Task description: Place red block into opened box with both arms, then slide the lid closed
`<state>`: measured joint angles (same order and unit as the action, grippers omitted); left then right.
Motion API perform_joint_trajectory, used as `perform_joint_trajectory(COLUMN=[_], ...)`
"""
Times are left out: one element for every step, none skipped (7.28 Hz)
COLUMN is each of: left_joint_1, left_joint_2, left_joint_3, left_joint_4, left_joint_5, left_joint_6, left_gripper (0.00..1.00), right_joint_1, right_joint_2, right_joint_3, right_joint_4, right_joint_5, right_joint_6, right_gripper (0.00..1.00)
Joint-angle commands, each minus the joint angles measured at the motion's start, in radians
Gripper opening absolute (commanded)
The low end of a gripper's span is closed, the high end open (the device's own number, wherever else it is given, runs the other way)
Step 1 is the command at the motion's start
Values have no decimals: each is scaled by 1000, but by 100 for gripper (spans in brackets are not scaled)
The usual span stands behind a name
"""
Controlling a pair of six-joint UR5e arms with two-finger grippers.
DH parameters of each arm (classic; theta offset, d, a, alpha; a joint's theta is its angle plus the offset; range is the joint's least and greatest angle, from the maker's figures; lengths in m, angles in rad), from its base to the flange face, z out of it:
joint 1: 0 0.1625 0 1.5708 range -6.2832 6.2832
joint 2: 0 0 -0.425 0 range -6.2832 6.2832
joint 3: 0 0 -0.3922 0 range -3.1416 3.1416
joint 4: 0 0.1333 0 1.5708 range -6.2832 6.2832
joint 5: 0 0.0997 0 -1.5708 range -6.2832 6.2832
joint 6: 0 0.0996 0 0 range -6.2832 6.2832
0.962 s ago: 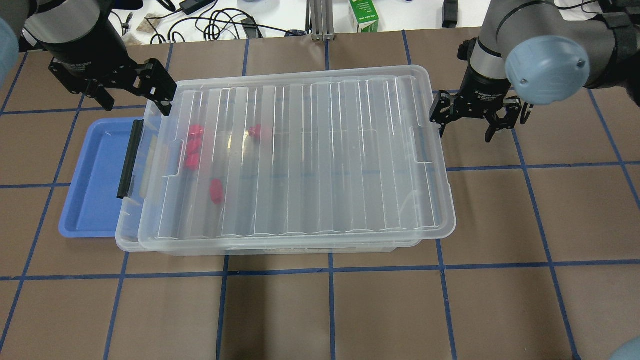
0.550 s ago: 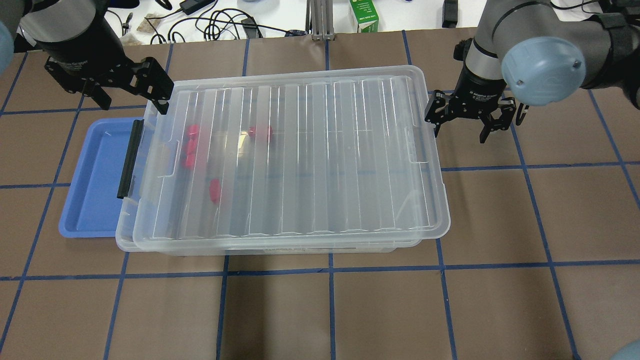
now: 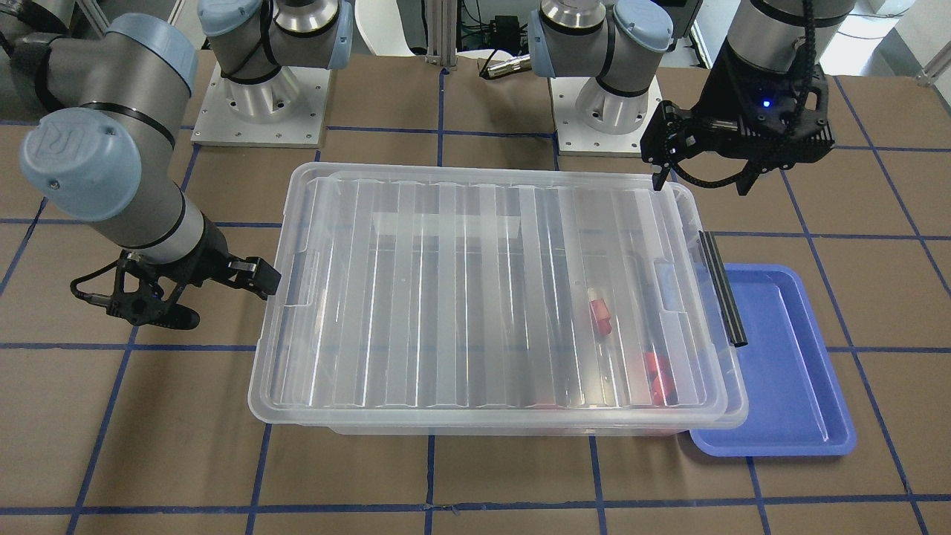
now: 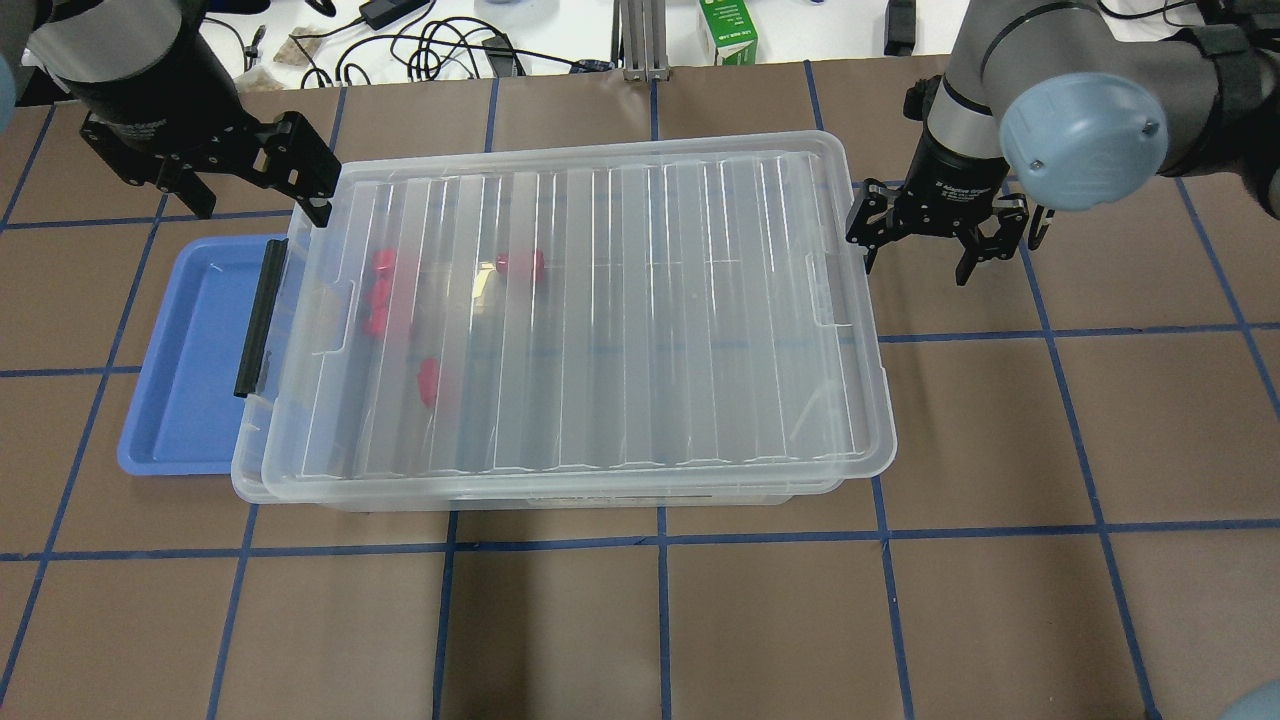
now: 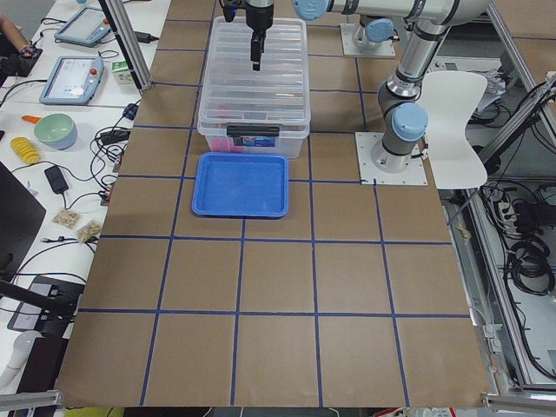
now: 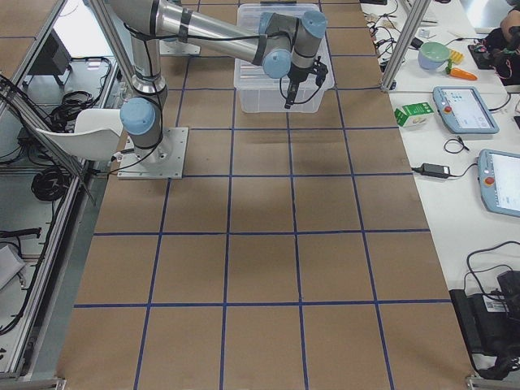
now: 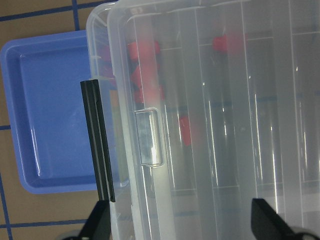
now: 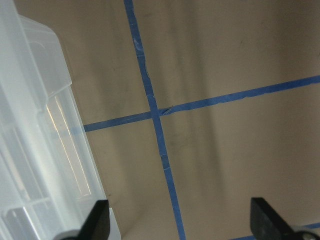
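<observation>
The clear box (image 4: 243, 478) sits mid-table with the ribbed lid (image 4: 600, 320) lying on it and covering nearly all of it. Several red blocks show blurred through the lid at the box's left end, among them one red block (image 4: 521, 263) and another (image 3: 599, 312). My left gripper (image 4: 258, 198) hangs open over the box's far left corner, and its wrist view looks down on the lid (image 7: 225, 150). My right gripper (image 4: 916, 256) is open at the lid's right short edge, one finger (image 4: 862, 248) against that edge.
A blue tray (image 4: 190, 350) lies partly under the box's left end. A black latch bar (image 4: 260, 315) stands along that end. Cables, a charger and a green carton (image 4: 728, 30) lie beyond the far table edge. Brown table with blue tape lines surrounds the box.
The lid has slid a little to the left over the box, with the right gripper moving left along with its edge. The left gripper has drifted slightly left and away.
</observation>
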<state>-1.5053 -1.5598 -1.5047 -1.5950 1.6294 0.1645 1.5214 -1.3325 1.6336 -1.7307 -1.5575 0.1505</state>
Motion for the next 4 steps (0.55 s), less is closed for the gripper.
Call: perform_joint_trajectory(left_joint_1=[2, 3, 5, 10], left_joint_2=[4, 7, 7, 9], left_joint_3=[-2, -2, 1, 0], left_joint_4=[-3, -5, -5, -8], left_joint_5=[1, 0, 0, 0], left_joint_6=[0, 1, 1, 1], left_gripper=[100, 100, 100, 100], right_joint_1=[0, 0, 0, 0], right_joint_2=[-13, -40, -84, -146], right_joint_3=[-53, -87, -101, -97], right_joint_4=[11, 58, 118, 158], right_joint_5=[-9, -12, -4, -7], right_joint_6=[-2, -2, -2, 1], right_gripper=[100, 100, 100, 100])
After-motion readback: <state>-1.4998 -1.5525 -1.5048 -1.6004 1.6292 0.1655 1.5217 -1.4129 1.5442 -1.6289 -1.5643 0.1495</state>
